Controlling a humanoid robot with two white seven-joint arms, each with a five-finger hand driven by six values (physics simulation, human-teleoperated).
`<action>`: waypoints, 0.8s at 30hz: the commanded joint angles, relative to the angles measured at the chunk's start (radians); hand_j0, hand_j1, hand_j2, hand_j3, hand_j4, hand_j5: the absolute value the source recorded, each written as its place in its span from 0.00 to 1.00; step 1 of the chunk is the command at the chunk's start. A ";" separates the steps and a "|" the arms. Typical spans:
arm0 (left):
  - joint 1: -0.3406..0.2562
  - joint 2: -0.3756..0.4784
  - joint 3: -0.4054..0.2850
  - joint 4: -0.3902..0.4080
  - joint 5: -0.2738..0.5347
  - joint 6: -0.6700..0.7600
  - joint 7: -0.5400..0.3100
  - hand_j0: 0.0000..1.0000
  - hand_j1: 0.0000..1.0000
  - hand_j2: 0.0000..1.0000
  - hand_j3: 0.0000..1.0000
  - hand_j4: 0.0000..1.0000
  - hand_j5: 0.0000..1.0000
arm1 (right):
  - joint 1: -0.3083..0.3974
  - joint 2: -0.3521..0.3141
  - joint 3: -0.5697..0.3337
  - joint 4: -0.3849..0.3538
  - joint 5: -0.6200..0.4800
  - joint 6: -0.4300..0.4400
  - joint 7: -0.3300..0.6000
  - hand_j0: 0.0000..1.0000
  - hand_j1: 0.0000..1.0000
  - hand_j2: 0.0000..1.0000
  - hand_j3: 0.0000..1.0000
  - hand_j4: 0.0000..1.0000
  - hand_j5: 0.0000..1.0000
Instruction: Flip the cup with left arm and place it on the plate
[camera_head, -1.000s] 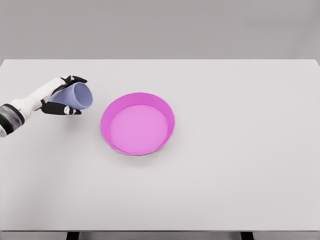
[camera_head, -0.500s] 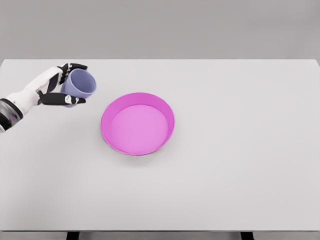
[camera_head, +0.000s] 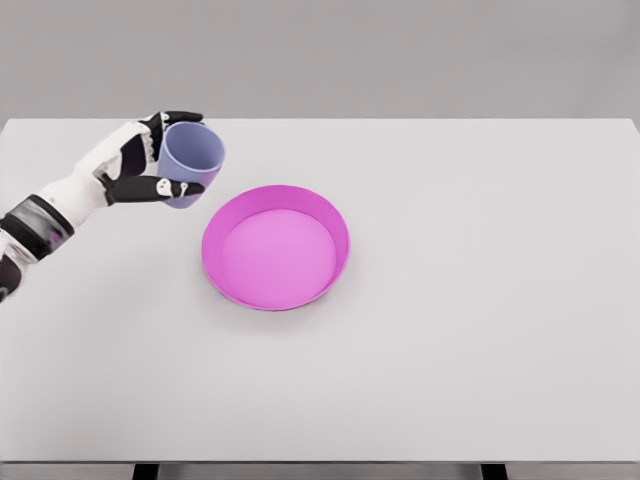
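We see the left hand coming in from the left edge, white arm with a dark band near the wrist. Its fingers are wrapped around the cup, gripping it: dark fingertips over the top rim, thumb along the lower side. The cup is pale blue-purple, held up off the worktop, tilted so the open mouth faces the camera and slightly right; we look into its inside. How far above the surface it sits we can't really tell from this angle.

The plate is bright pink, round, with a raised rim, lying flat on the worktop just right of and below the cup in the picture. Cup and plate look apart, not touching; the cup's lower edge sits near the plate's upper left rim.

The worktop is plain white and wide, with dark legs peeking out at the bottom edge. Grey wall behind. We see no right arm in this view.
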 joint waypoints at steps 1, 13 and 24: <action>0.002 -0.013 0.001 -0.008 0.025 -0.002 0.000 0.78 0.78 0.78 0.78 0.78 0.78 | 0.000 0.000 0.000 0.000 0.000 0.000 0.000 1.00 1.00 1.00 1.00 1.00 1.00; 0.040 -0.065 0.001 -0.050 0.067 -0.020 0.000 0.78 0.78 0.78 0.78 0.78 0.78 | 0.000 0.000 0.000 0.000 0.000 0.000 0.000 1.00 1.00 1.00 1.00 1.00 1.00; 0.060 -0.128 0.001 -0.048 0.087 -0.077 0.000 0.78 0.78 0.78 0.78 0.78 0.78 | 0.000 0.000 0.000 0.000 0.000 0.000 0.000 1.00 1.00 1.00 1.00 1.00 1.00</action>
